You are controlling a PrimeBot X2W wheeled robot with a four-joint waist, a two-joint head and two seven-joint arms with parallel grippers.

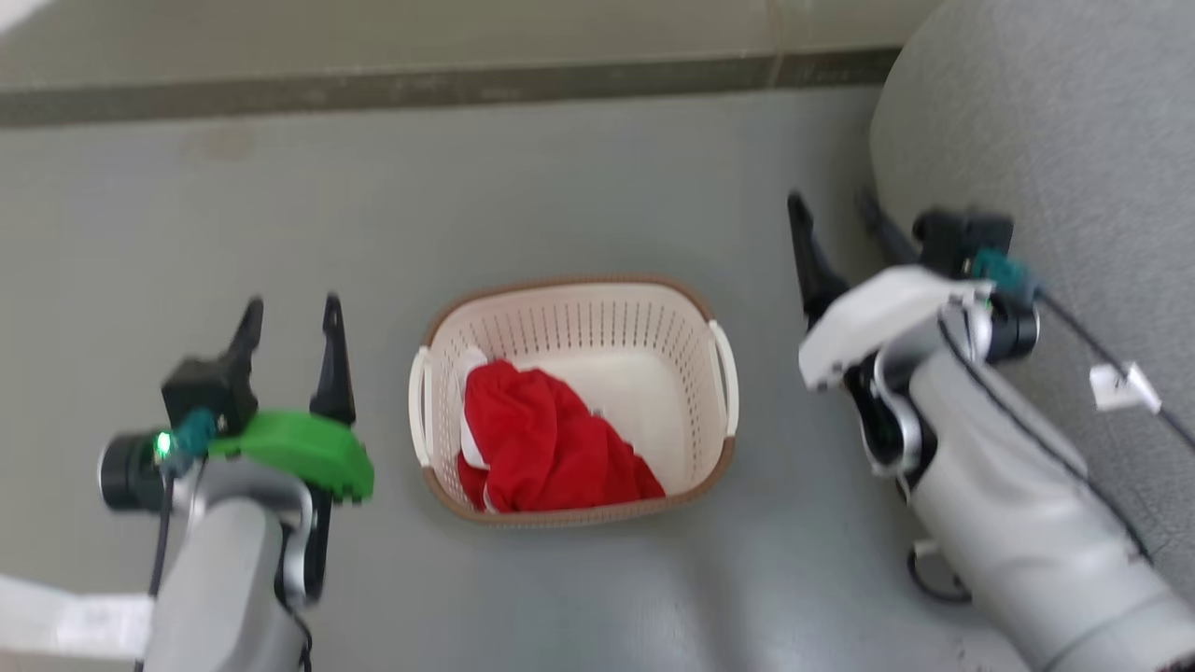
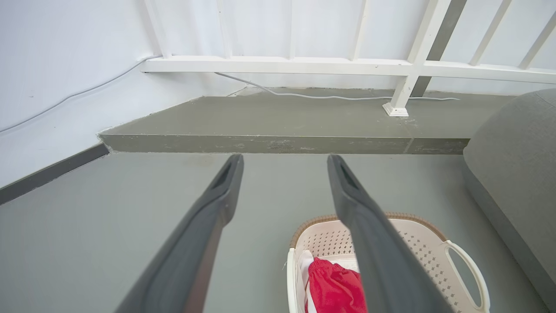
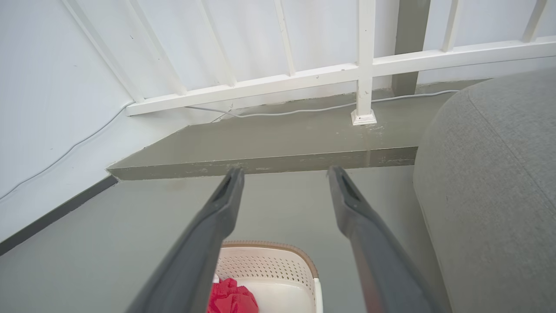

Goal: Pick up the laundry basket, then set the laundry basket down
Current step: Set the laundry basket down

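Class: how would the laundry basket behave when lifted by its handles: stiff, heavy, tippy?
Probably stiff: the laundry basket looks like moulded plastic. Likely light: perforated walls, little inside. It may tilt, since the red cloth lies off-centre.

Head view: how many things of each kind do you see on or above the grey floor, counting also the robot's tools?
Cream-white perforated plastic laundry basket with brown rim: 1
Crumpled red-and-white cloth bundle inside it: 1
Dark two-fingered robot tools, left tool and right tool: 2
Grey fabric sofa: 1
Total: 5
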